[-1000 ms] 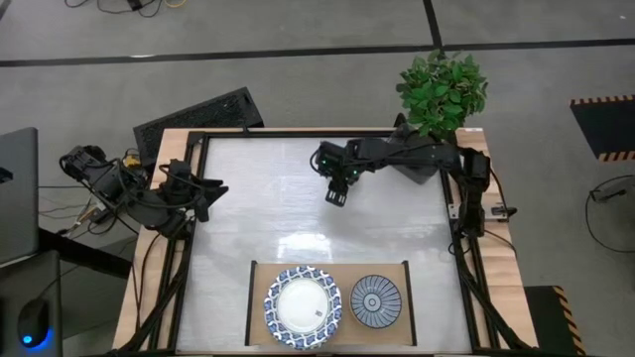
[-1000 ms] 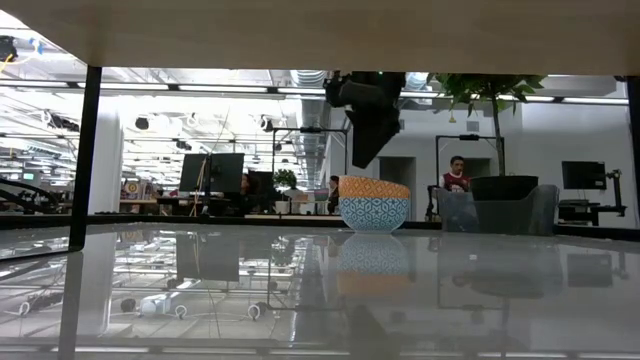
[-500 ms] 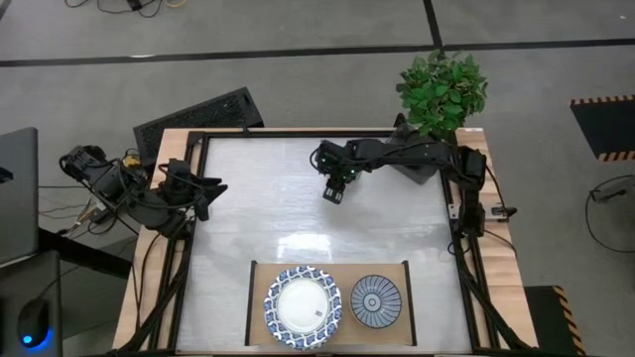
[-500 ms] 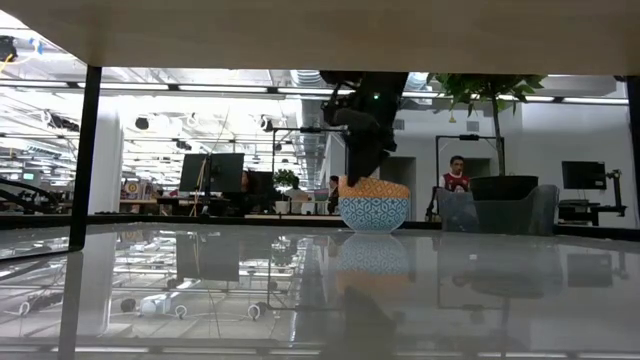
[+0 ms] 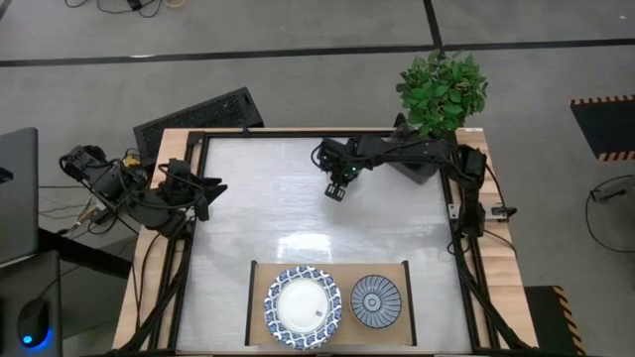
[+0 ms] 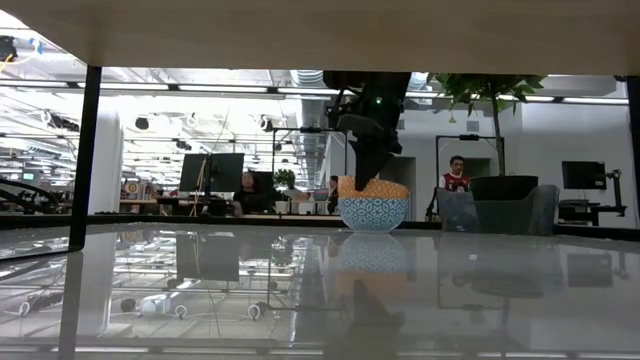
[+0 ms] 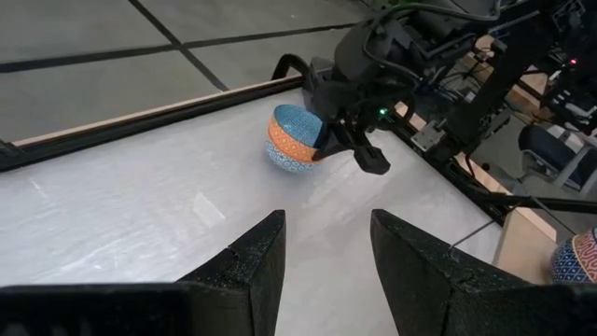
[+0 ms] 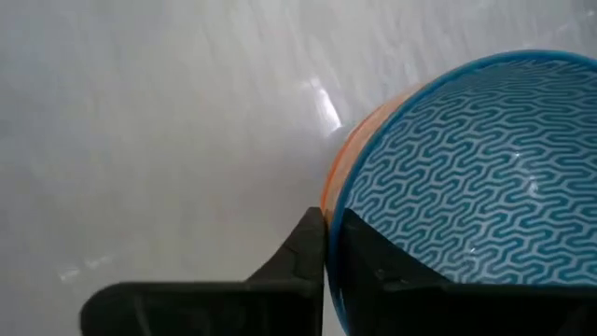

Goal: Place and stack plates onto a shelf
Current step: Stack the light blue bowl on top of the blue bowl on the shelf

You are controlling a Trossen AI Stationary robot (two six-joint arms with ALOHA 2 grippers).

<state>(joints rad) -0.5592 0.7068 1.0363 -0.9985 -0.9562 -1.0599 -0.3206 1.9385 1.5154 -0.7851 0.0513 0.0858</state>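
I have the right gripper (image 5: 337, 188) out over the far half of the table (image 5: 248, 208), and its fingers straddle the rim of an orange-and-blue bowl (image 7: 292, 138): in the right wrist view one dark finger (image 8: 300, 257) lies against the orange outside wall while the patterned blue inside (image 8: 457, 177) sits on the other side of it, so the jaws are nearly closed on that thin rim. From the low view the bowl sits nested in a second bowl, blue outside, which rests on the tabletop directly under the gripper. Around the tool I see bare white surface on every side; the black table frame runs along the far edge just behind it, and the potted plant (image 5: 442, 89) stands at the far right corner, near the arm's base. The shelf (image 5: 327, 297) lies well apart from the gripper, at the table's near edge. On it a plate (image 5: 303, 302) with a blue-and-white rim and white centre sits on the left part, and a smaller blue patterned dish (image 5: 376, 299) sits just beside it on the right. My left gripper (image 7: 326, 252) waits at the left edge of the table, fingers spread and empty.
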